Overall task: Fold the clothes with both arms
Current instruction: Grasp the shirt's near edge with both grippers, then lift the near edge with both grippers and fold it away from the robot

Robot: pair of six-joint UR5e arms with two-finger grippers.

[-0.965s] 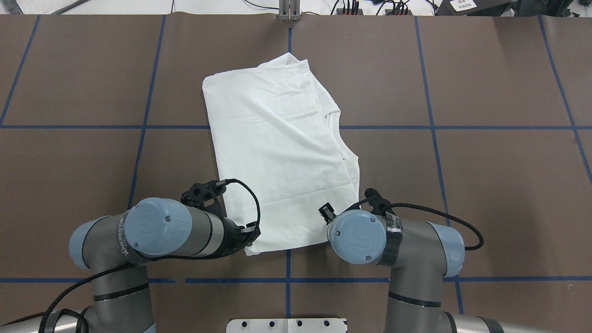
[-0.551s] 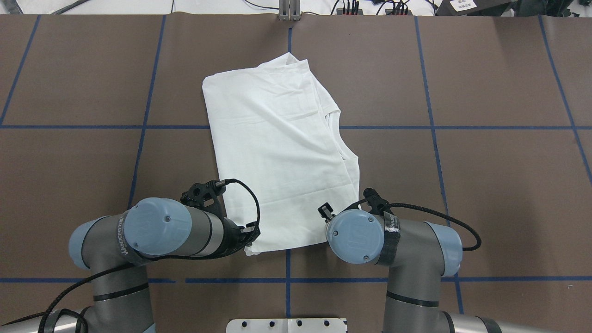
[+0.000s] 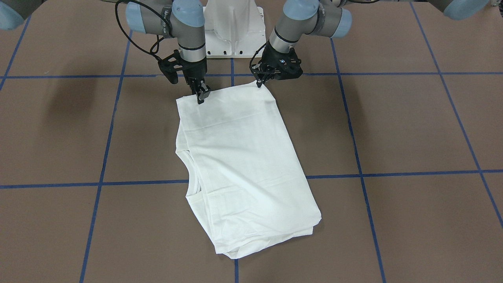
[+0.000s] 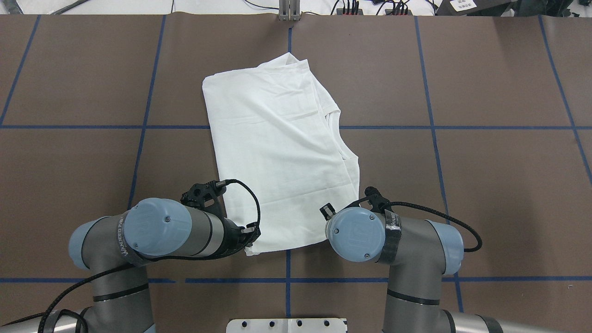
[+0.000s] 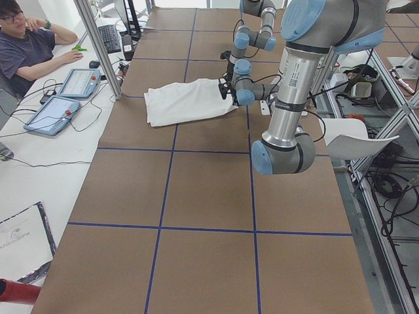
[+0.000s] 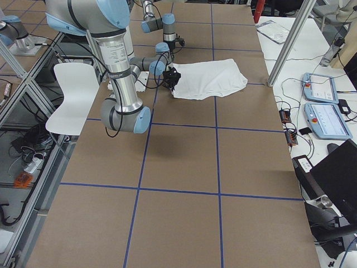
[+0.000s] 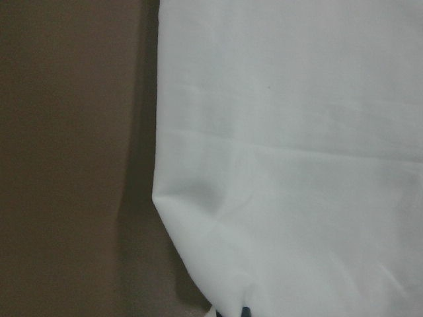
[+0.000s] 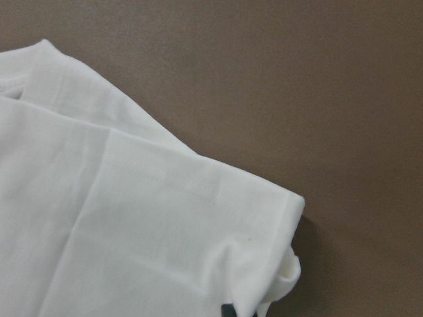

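1. The right gripper (image 3: pixel 201 94) is clenched on the near hem of the white T-shirt (image 3: pixel 243 165), a little in from that corner. The right wrist view shows the cloth puckering up beside its tip.
2. The left gripper (image 3: pixel 260 81) pinches the other near corner, which rises to a small point at its tips. In the left wrist view the fabric narrows towards them.
3. The T-shirt lies mid-tabletop (image 3: pixel 412 129), slanting slightly. Its near end sits between the two grippers and its far end lies beyond a blue tape line (image 3: pixel 393 173).
4. It looks well advanced. The garment is already a long narrow panel several layers thick, with no sleeve spread out. The collar curve shows on the edge towards the robot's right.
5. What seems left is the crosswise fold: lifting the held hem and carrying it over to the far end, perhaps more than once.
6. The right arm (image 4: pixel 360 231) and left arm (image 4: pixel 162 226) are both bent low at the near edge. The right wrist points almost straight down, and the left wrist is tilted inward towards the corner it holds.
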